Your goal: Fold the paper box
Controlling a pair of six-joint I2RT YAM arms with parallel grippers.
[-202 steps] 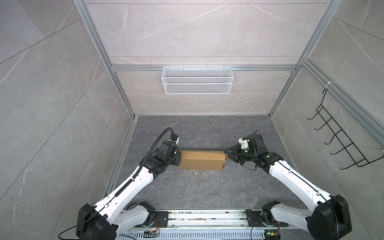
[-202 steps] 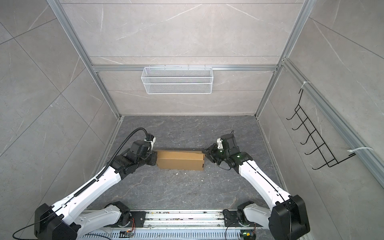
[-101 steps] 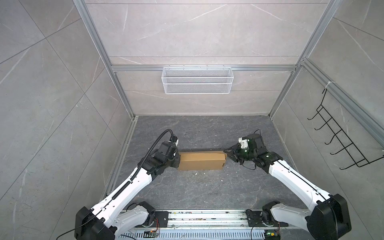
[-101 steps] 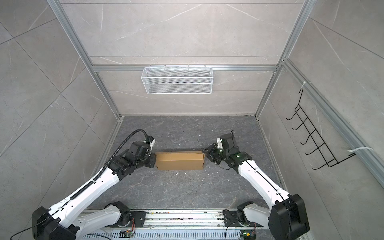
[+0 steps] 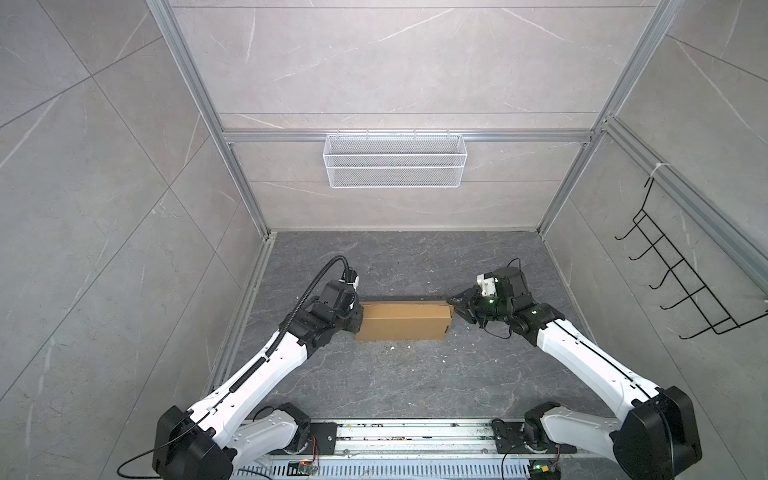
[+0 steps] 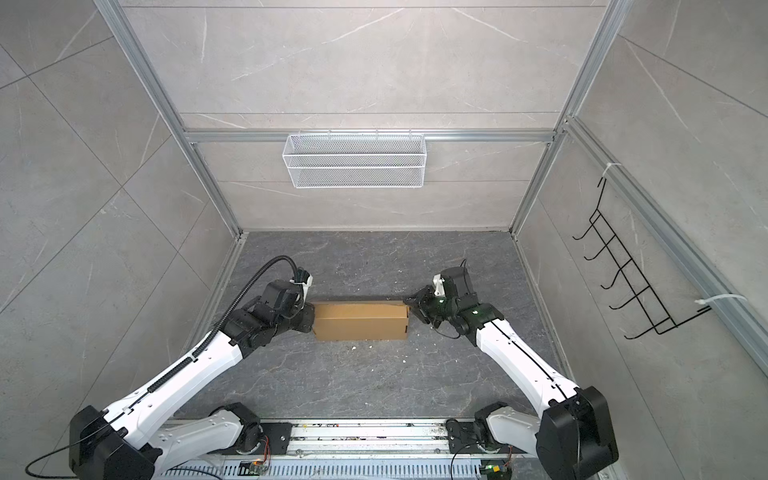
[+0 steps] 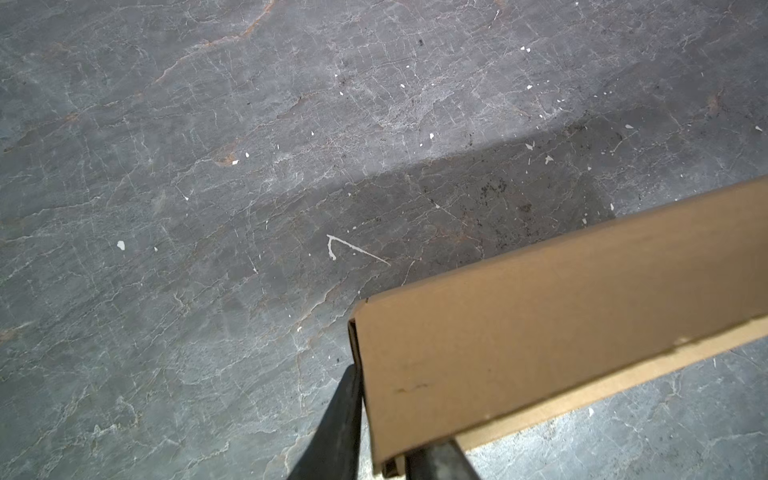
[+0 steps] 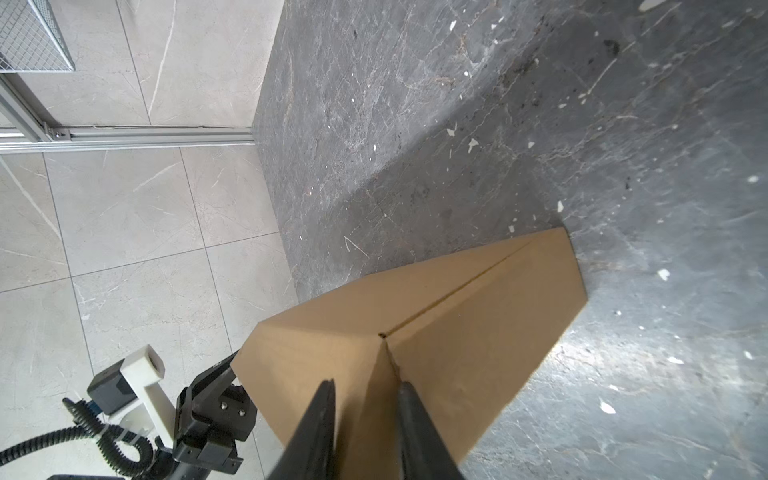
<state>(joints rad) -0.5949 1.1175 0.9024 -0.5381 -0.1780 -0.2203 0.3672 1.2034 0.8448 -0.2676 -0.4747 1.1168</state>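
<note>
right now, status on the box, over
Left tool astride left end of paper box, right tool astride right end, grips unclear. Looks folded shut. Only white specks nearby.

Paper box (image 5: 403, 326): plain brown corrugated cardboard, unprinted, folded up into a long, low rectangular form with the top panel down. A seam runs along one upper long edge, seen from the right wrist. A small slot shows near its right end. It lies level, well in front of the white wire basket (image 5: 395, 160), centred on it, long side parallel with it.
</note>
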